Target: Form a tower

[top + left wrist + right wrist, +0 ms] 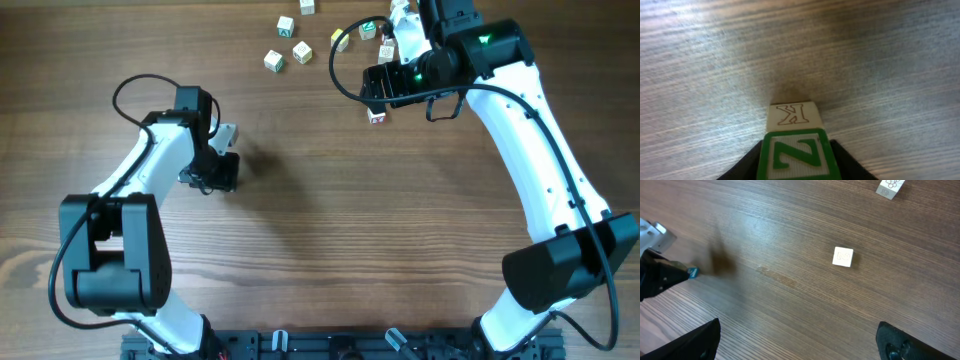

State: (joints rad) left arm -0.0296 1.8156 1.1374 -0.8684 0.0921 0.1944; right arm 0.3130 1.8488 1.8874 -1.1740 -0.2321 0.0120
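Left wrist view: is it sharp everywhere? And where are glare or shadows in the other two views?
Left wrist: the green N cube is fairly sharp, the table behind is soft, with glare at upper left. Right wrist: the small pale cube is clear; a dark smudge, probably shadow, lies on the wood at left. Overhead: light is even, shadows faint.

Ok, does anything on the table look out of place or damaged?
Nothing looks damaged or spilled. Loose letter cubes lie scattered at the far edge, nothing stacked there that I can make out, and the left fingers are releasing one green N cube on top of a K cube well apart from them.
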